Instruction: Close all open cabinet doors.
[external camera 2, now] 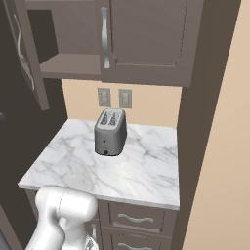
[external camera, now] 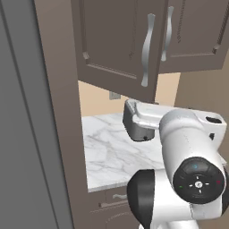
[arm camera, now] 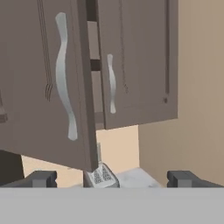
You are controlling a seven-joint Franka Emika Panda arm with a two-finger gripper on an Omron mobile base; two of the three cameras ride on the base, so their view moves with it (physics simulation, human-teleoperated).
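The gripper (arm camera: pixel 112 178) was spread wide and held nothing. Just ahead and to its left hung the open cabinet door (arm camera: pixel 43 83), its handle (arm camera: pixel 63 76) running upright; the shut door (arm camera: pixel 138 61) lay right of it, toaster (arm camera: pixel 101 176) below.

The left door (arm camera: pixel 48 83) stands swung out toward the robot, barring the way to the shelf (external camera 2: pixel 73 66) from the left. The right door (arm camera: pixel 135 61) is shut. On the worktop (external camera 2: pixel 146 171), the toaster (external camera 2: pixel 110 132) stands at the far middle, with bare marble around it.
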